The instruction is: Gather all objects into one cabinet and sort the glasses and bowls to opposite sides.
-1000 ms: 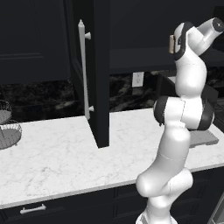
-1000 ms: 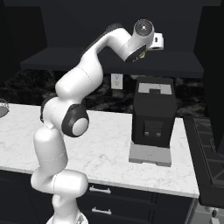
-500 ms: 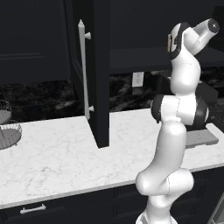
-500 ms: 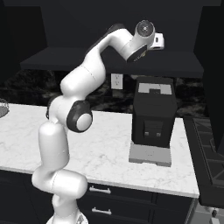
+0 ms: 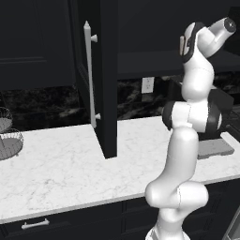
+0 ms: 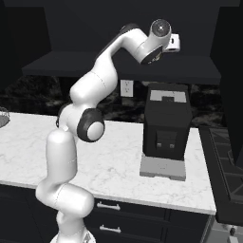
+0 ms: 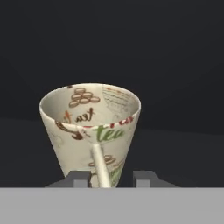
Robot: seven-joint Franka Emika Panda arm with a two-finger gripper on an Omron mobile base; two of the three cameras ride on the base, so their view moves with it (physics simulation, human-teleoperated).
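I am looking down the claw (image 7: 111,177) at the cream mug (image 7: 90,131), which is standing upright right in front of it on a dark shelf (image 7: 183,153). The two finger tips (image 7: 79,178) are rising at either side of the mug's thin handle, one to each side near the base. Whether they are pressing the handle I cannot tell; a wide gap is showing between the handle and the tip on the other side. The mug is flaring wide at the rim, and I am reading brown and green "tea" lettering on its wall.

From the base cameras, I am seeing the arm (image 5: 190,117) reaching high, its hand up inside the black wall cabinet (image 6: 121,66). The cabinet door (image 5: 101,75) is standing open with its long white bar handle (image 5: 89,75). Below, a black coffee machine (image 6: 166,128) is sitting on the white marble counter (image 5: 61,173), and a wire basket (image 5: 9,136) is resting at the counter's far left.
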